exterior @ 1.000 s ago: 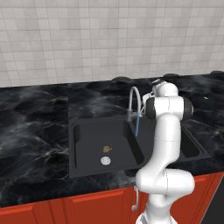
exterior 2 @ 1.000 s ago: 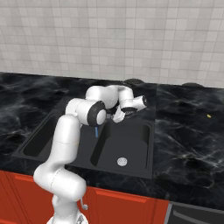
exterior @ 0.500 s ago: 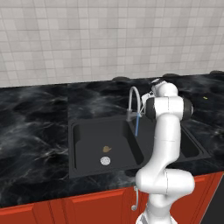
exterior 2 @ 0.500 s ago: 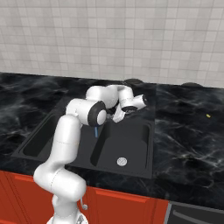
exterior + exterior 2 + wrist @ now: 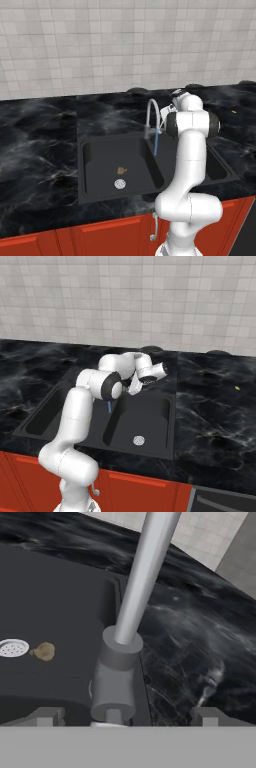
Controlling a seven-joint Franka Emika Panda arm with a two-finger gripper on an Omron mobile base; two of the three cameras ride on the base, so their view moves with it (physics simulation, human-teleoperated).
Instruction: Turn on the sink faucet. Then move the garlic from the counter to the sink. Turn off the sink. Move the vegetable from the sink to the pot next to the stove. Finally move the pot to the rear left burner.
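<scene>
Water runs from the sink faucet (image 5: 152,116) while the garlic (image 5: 121,170) lies beside the drain (image 5: 120,184) in the sink (image 5: 95,192). My tool (image 5: 125,718), wide open and empty, straddles the faucet's base; a careless push could miss the lever.

The white arm rises from the lower left of the frame and bends over the sink (image 5: 167,428), a dark double basin set in the black marble counter (image 5: 215,406). Its gripper (image 5: 136,387) sits near the frame's centre, behind the divider between the bowls. A thin blue stream (image 5: 109,406) falls just below the elbow. A round silver drain (image 5: 139,440) lies in the right bowl. Red cabinet fronts (image 5: 145,491) run along the bottom.
</scene>
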